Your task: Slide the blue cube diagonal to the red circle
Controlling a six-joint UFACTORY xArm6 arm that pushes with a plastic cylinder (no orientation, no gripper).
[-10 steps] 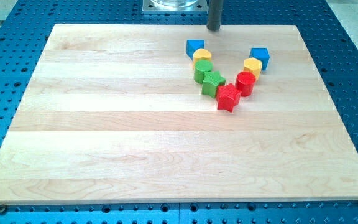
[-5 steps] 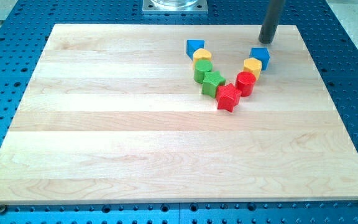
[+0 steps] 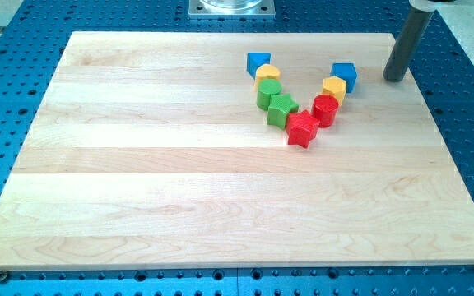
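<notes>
Blue cube (image 3: 345,76) sits untouched beside the yellow block (image 3: 334,87), up-right of the red circle (image 3: 325,109); my tip (image 3: 394,79), no claw fitted, probably lines up right of it for the push.

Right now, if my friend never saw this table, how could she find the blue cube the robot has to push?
Start at the wooden board and find the V of coloured blocks near the view's top. The blue cube caps the V's right arm, just above the yellow block and the red circle. The other blue block caps the left arm; only the cube has my tip to its right.
</notes>
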